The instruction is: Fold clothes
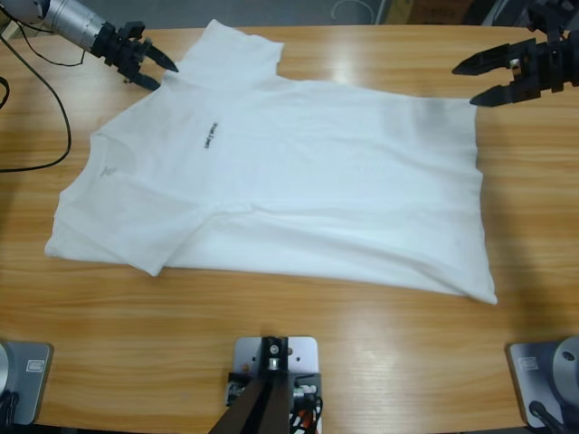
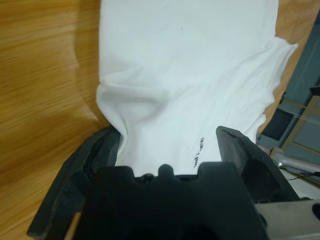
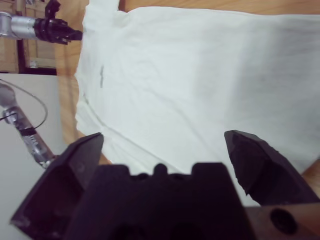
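Observation:
The clothes, one white T-shirt, lie spread on the wooden table, collar end to the left and hem to the right. A small dark printed mark sits near the collar. My left gripper hovers open at the shirt's upper-left edge beside the far sleeve. In the left wrist view the gripper is open, with shirt fabric showing between its jaws. My right gripper is open just off the hem's far corner. The right wrist view looks past this open gripper over the shirt.
A black cable loops over the table's left end. The near sleeve lies wrinkled at the lower left. Bare wood runs along the front edge and right of the hem. The left arm shows small in the right wrist view.

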Tool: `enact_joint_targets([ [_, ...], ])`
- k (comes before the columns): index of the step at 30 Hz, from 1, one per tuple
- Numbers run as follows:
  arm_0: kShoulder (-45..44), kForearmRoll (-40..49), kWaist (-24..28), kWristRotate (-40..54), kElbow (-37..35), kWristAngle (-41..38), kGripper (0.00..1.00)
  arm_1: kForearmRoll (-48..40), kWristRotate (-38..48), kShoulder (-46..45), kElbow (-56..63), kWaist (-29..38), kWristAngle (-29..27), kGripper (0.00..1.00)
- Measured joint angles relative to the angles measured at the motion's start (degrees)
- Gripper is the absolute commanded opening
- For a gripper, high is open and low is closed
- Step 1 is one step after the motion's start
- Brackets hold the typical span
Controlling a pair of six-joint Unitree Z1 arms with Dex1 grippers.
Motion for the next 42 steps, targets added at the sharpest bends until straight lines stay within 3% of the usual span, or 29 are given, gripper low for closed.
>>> enact_joint_targets([
  [3,0.0,0.0,0.0,0.0,0.0,0.0,0.775,0.0,1.1,-0.1,0.0,-1.9,-4.1,0.982],
  [8,-0.1,0.0,0.2,0.0,-0.3,2.7,0.775,-0.5,3.0,0.2,0.0,-6.9,-5.9,0.982],
  [14,-1.1,0.0,0.5,-0.3,-1.0,8.9,0.741,-1.2,3.2,1.9,0.0,-8.0,-5.7,0.982],
  [25,-1.2,-7.4,-2.4,-1.3,-1.1,10.2,0.729,-1.9,3.2,4.1,0.0,-8.0,-3.3,0.982],
  [31,-0.8,-11.5,-2.8,-3.6,-1.1,9.6,0.723,-2.0,3.1,5.0,0.0,-8.0,-2.6,0.982],
  [34,-0.6,-12.6,-2.8,-4.8,-1.1,9.0,0.646,-2.0,3.1,5.3,0.0,-8.0,-2.4,0.982],
  [42,0.4,-14.6,-2.8,-6.4,-1.1,5.0,0.646,-2.4,3.1,5.5,0.0,-8.0,-2.2,0.982],
])
